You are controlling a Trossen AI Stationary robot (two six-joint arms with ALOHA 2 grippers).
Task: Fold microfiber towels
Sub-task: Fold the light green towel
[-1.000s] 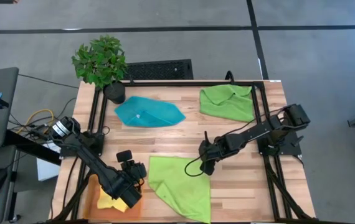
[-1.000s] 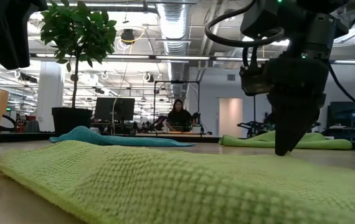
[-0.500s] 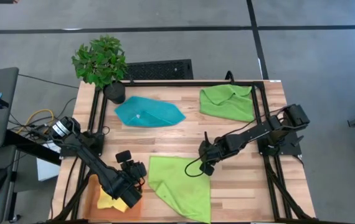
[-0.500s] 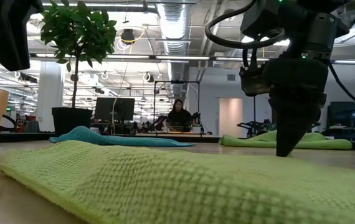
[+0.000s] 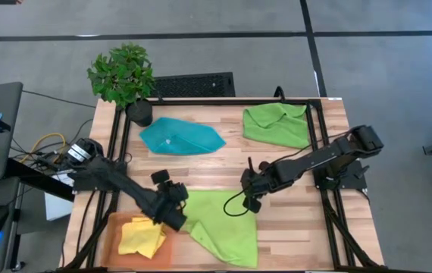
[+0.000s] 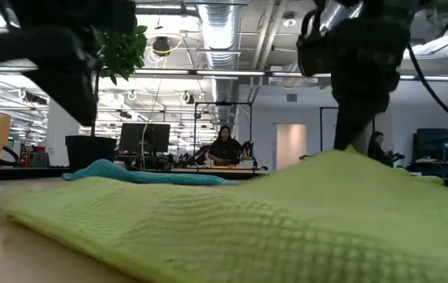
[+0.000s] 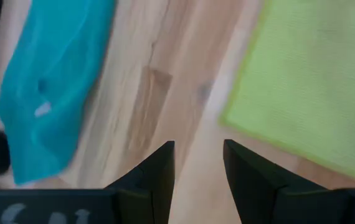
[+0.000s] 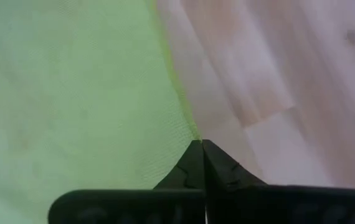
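Note:
A lime green towel (image 5: 220,226) lies spread on the near middle of the table. My right gripper (image 5: 251,202) is shut on its far right corner. My left gripper (image 5: 176,218) stands open just off the towel's far left corner, over bare wood (image 7: 199,158), touching nothing. A yellow towel (image 5: 142,236) lies bunched on the orange tray (image 5: 110,243) at the near left. A teal towel (image 5: 180,136) and a second lime green towel (image 5: 277,125) lie flat along the far side. My right gripper pinches the lime green towel's far right corner (image 8: 187,134) between its two shut fingers, which come from above and point down. That corner stands raised into a peak (image 6: 342,161) under the fingers. The rest of the towel lies on the table.
A potted plant (image 5: 123,76) stands at the far left corner. A black frame rail (image 5: 318,152) runs along the table's sides. Bare wood shows between the towels in the middle of the table (image 5: 216,171). A person sits far off in the room (image 6: 225,145).
My right gripper has taken hold of the lime green towel's far right corner and drawn it up into a peak; the rest has stayed flat. My left gripper has moved from above the tray toward the table's far side, to the towel's far left corner, uncovering the yellow towel.

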